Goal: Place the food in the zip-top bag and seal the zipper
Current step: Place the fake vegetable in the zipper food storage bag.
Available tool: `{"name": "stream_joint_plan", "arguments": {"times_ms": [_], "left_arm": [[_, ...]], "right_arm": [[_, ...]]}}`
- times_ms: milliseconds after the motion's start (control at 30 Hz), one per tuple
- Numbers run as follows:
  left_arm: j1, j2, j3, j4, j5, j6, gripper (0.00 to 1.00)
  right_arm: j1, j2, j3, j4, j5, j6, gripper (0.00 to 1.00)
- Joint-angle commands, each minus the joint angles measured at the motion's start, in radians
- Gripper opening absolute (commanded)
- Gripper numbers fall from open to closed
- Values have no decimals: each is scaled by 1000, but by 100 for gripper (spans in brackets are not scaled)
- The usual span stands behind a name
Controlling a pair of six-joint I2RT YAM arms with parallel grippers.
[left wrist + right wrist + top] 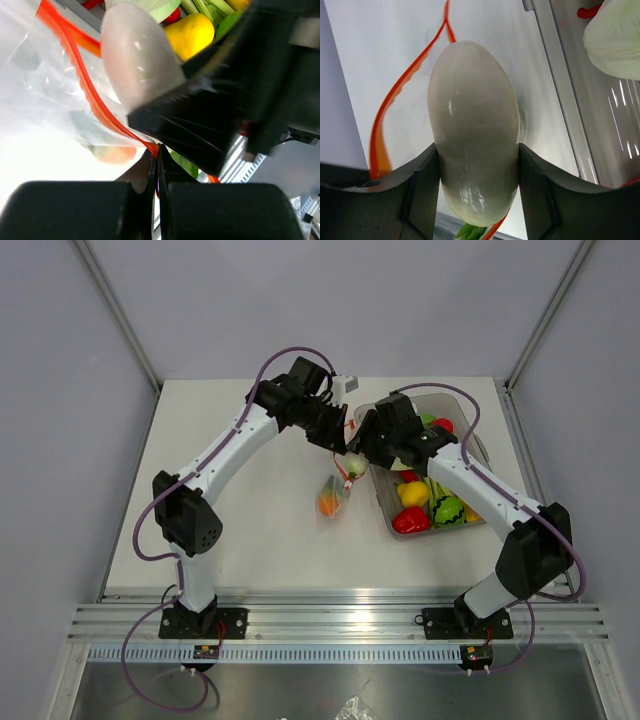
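**A:** Start at the left. What is the left gripper (158, 167) doing?

**B:** It is clenched tight on the zipper (92, 97). It pinches one lip of the red-orange strip and holds up the mouth of the zip-top bag (333, 502), near the middle of the table (250, 530).

**A:** Is anything inside?

**B:** Yes. An orange piece (326, 505) and a green bit (336, 488) show through the clear film at the bag's low end. I'd judge the loading partly done.

**A:** And just right of that?

**B:** The right gripper (479, 150) is grasping a white egg-shaped piece (470, 110), with its fingers (422, 187) pressed on both sides. The piece hangs right at the bag's mouth, beside the parted lips of the strip. I cannot tell whether it has passed the opening.

**A:** What is left to do?

**B:** Farther right, the grey tub (381, 502) holds more food: a red pepper (410, 521), a yellow piece (412, 493) and a green one (448, 510). Those would have to go in too. The zipper gapes open, so sealing is not begun.

**A:** How does the bag look?

**B:** It is thin, glossy and crumpled, and it sags under its small load. The strip curves loosely rather than running straight.
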Motion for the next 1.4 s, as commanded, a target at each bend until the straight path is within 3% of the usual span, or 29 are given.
{"name": "stream_joint_plan", "arguments": {"times_ms": [0,300,467,733,833,867,900,1000,1167,1367], "left_arm": [[1,9,56,64,46,-2,0],[1,36,128,53,92,-3,0],[1,30,121,59,120,-2,0],[1,7,47,87,169,14,0],[-1,6,38,90,189,14,0],[-1,4,36,96,197,15,0],[1,4,35,100,201,14,0],[1,4,36,101,198,17,0],[1,6,33,94,189,21,0],[2,-2,16,104,183,26,0]], "right_arm": [[40,-71,6,-15,35,-30,41],[102,-60,-54,-31,33,-59,41],[102,49,-8,-95,85,-83,40],[102,17,30,-29,98,-63,42],[102,26,53,-31,89,-71,52],[102,29,66,-28,84,-74,59],[102,33,72,-31,82,-76,73],[102,38,86,-43,81,-82,87],[102,-2,55,-49,95,-77,93],[102,-51,55,-63,110,-77,91]]}}
